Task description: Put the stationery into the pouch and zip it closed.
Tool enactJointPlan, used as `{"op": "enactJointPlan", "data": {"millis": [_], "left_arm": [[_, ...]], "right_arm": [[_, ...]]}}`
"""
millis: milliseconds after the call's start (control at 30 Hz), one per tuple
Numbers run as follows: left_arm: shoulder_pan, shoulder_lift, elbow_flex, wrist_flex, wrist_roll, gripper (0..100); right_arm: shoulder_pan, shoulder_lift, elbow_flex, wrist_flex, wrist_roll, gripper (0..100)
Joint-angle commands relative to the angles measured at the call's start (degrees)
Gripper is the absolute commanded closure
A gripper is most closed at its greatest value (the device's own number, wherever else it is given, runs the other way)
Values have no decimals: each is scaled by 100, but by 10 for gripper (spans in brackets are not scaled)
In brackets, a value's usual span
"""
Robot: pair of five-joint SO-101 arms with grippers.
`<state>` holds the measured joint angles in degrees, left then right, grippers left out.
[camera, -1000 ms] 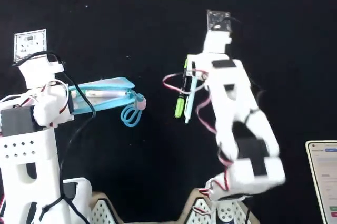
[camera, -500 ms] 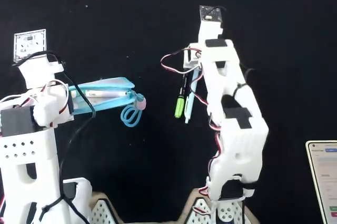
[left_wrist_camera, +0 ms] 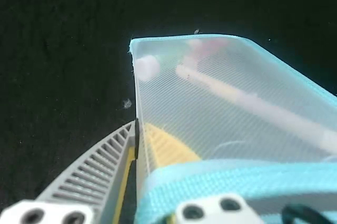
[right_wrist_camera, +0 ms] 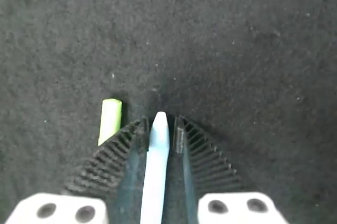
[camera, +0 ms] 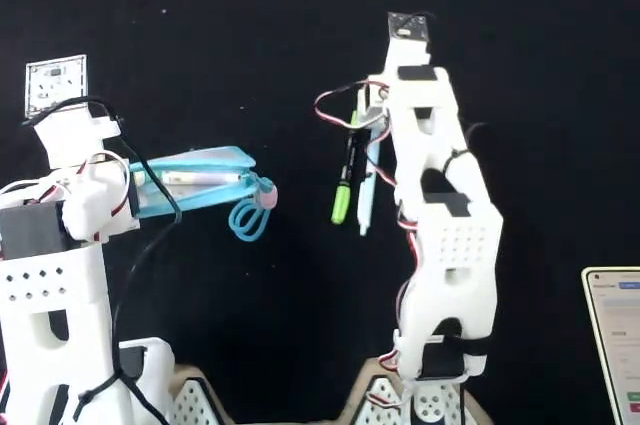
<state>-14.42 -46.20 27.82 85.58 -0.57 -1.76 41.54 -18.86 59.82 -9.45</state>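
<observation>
Right gripper (right_wrist_camera: 159, 124): slightly open around a slim pale-blue plastic pen (right_wrist_camera: 156, 171), not yet gripping it, with the pointed end poking out just past the black ribbed fingertips (right_wrist_camera: 122, 150). This pen lies lengthwise under the white right arm, over the middle of the black cloth-covered table (camera: 520, 65). Cannot tell whether the pen touches the cloth. Just beside this pen, roughly parallel to it: a lime-green marker with a dark middle section (camera: 341, 203), its green end close to one fingertip in the right wrist view.

Left gripper (left_wrist_camera: 138, 147): closed on the edge of a translucent turquoise mesh pouch (left_wrist_camera: 226, 113). Grips it with a grey ribbed finger (left_wrist_camera: 97, 166) on one face and a yellow-padded finger, visible through the mesh, on the other. Keeps the pouch at the left side of the table, well apart from the pen and the marker.

Inside the pouch: a white stick-shaped item (left_wrist_camera: 247, 103) lying along its length, and a small white block (left_wrist_camera: 147, 67) near the far corner. Cannot tell what kind of stationery either is. At the far end of the pouch: a turquoise cord loop (camera: 245, 220) and a small pink tab (camera: 268, 197). Cannot tell how far the zip is drawn.

At the lower right edge of the high view: a lit device screen (camera: 612, 335).
</observation>
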Motion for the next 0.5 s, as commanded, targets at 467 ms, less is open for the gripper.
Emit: {"op": "enactJointPlan", "data": {"millis": [467], "left_arm": [[-57,62,31,-70,9,970]], "right_arm": [[167,286,-2818,3455,2347,988]]}}
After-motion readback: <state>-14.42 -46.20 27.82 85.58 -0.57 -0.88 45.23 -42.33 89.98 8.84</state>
